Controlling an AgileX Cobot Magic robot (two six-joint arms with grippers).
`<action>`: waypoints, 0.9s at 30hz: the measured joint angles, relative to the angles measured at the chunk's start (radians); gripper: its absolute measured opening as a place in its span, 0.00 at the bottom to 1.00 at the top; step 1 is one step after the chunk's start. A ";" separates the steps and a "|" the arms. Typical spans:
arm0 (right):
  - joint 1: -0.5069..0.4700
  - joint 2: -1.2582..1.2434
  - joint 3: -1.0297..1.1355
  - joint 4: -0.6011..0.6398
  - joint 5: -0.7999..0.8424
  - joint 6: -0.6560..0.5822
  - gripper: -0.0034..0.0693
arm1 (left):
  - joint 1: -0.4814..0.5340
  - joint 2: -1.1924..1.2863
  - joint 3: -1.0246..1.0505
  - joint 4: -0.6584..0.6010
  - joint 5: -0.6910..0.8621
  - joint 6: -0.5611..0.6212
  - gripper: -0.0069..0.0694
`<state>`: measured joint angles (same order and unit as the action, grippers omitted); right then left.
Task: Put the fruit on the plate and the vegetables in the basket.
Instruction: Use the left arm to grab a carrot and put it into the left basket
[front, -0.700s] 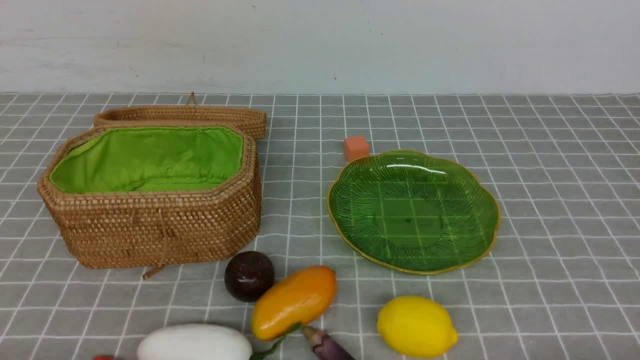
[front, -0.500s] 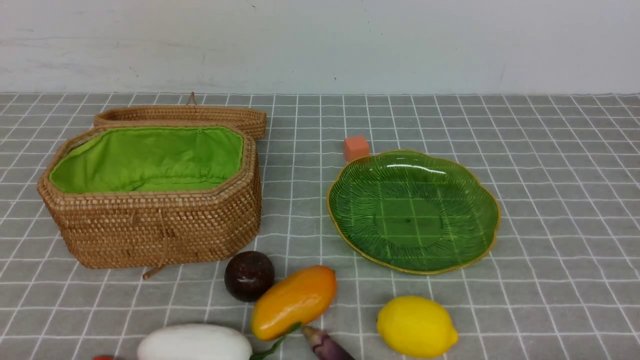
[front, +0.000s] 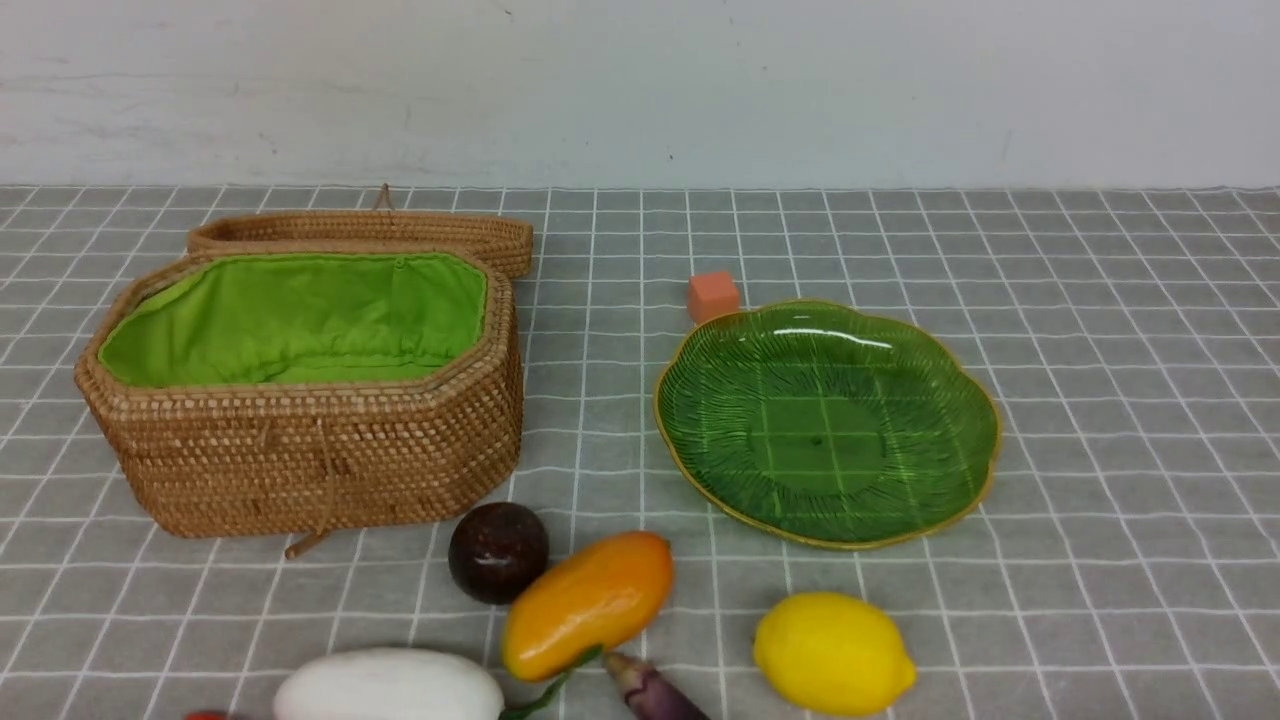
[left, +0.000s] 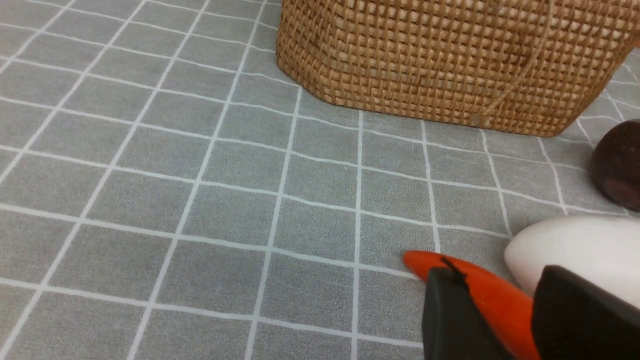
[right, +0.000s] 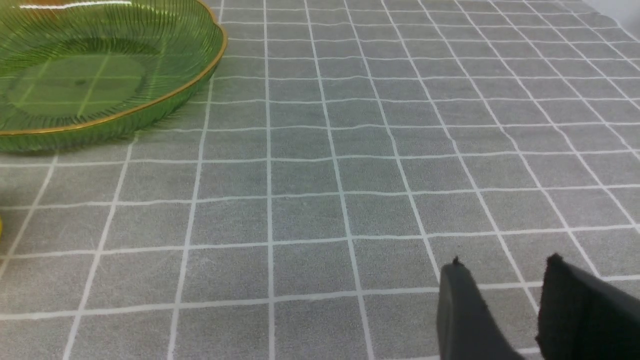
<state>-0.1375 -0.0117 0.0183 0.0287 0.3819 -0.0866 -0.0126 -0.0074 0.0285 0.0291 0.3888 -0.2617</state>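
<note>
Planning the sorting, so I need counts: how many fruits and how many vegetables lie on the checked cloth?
Fruit: 3 (maroon ball, mango, lemon)
Vegetables: 3 (white oblong vegetable, purple eggplant, red-orange vegetable)
Total: 6

basket (front: 300, 460) is sitting open, left, lid (front: 360, 228) lying behind | plate (front: 830, 420) is sitting flat, right | maroon ball (front: 498, 552), mango (front: 588, 604), lemon (front: 832, 652) are lying nearer | white vegetable (front: 390, 688), eggplant (front: 650, 692), red-orange vegetable (left: 495, 297) are lying nearest

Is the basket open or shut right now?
Open: the basket shows its green lining; the lid lies behind it.
</note>
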 joint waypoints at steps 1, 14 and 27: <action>0.000 0.000 0.000 0.000 0.000 0.000 0.38 | 0.000 0.000 0.000 0.000 0.000 0.000 0.40; -0.001 0.000 0.000 0.000 0.000 0.000 0.38 | 0.000 0.000 0.000 0.000 0.000 0.000 0.40; -0.001 0.000 0.000 0.000 0.000 0.000 0.38 | 0.000 0.000 0.000 -0.078 -0.570 -0.298 0.40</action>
<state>-0.1383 -0.0117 0.0183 0.0287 0.3819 -0.0866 -0.0126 -0.0074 0.0285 -0.0489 -0.1813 -0.5596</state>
